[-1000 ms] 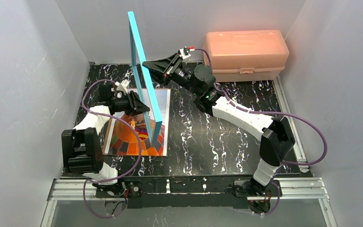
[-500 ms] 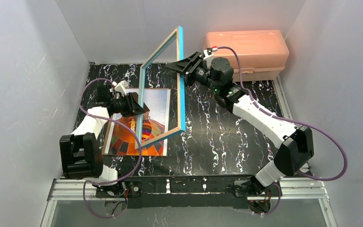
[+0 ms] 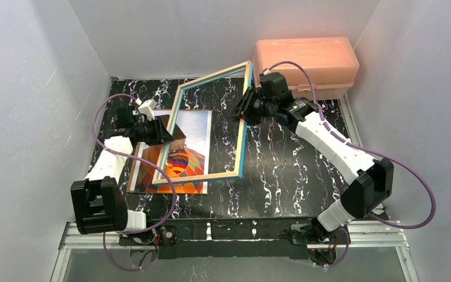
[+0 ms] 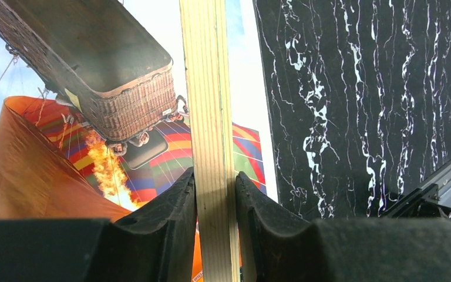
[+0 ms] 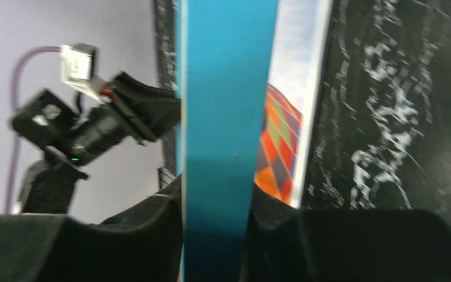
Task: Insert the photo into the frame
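The photo (image 3: 142,174), a hot-air balloon print, lies flat on the black marbled table at the left. The frame (image 3: 197,178) hangs tilted above it, light wood back facing up and blue edge outward, its near rail low over the photo. My left gripper (image 3: 165,133) is shut on the frame's left rail; the left wrist view shows the wood rail (image 4: 208,117) pinched in that gripper (image 4: 214,176), with the photo (image 4: 64,135) beneath. My right gripper (image 3: 244,109) is shut on the right rail; the right wrist view shows the blue rail (image 5: 226,117) in that gripper (image 5: 214,191), and the photo (image 5: 279,141) beyond.
A pink plastic box (image 3: 305,61) stands at the back right, just behind my right wrist. White walls enclose the table on three sides. A metal rail (image 3: 241,232) runs along the near edge. My left arm (image 5: 94,129) shows in the right wrist view.
The frame has swung from standing nearly on edge to lying tilted over the photo, wood back up. My right gripper moved right and down with it; my left gripper stayed on the left rail.
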`<state>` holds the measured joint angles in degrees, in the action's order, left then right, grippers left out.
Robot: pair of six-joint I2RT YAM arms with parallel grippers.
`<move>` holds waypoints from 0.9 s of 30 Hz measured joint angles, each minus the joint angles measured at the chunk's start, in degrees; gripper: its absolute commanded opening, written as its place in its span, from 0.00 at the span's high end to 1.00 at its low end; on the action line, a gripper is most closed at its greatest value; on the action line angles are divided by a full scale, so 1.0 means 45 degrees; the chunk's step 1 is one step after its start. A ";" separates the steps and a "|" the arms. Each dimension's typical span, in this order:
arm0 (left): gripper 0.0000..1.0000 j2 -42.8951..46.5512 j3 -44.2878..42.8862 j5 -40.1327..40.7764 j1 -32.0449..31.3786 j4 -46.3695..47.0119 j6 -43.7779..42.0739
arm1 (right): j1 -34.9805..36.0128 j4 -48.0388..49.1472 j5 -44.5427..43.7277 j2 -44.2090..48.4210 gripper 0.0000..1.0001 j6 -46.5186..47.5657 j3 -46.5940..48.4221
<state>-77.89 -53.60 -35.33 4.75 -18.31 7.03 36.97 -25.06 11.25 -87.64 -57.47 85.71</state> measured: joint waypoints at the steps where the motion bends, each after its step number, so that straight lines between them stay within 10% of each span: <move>1: 1.00 0.0024 0.0000 0.0010 0.0000 -0.0053 -0.0160 | -0.0010 -0.0525 -0.0097 0.0000 0.72 0.0350 0.0000; 9: 0.94 -0.0063 0.0000 -0.0238 -0.0024 -0.0947 -0.1316 | -0.0044 -0.2263 -0.0622 0.0063 0.99 0.1753 -0.0491; 15: 0.56 -0.0665 -0.0005 -0.0889 -0.0112 -0.1579 -0.1987 | -0.0321 -0.2200 -0.0374 0.0427 0.99 0.1928 -0.1438; 27: 0.50 -0.0923 -0.0170 -0.1953 -0.0219 -0.2254 -0.2599 | -0.1909 -0.1239 0.0578 0.2409 0.99 0.1807 -0.3735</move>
<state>-82.04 -54.37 -44.12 3.77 -28.45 -4.67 28.38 -30.63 13.85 -76.79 -49.34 68.90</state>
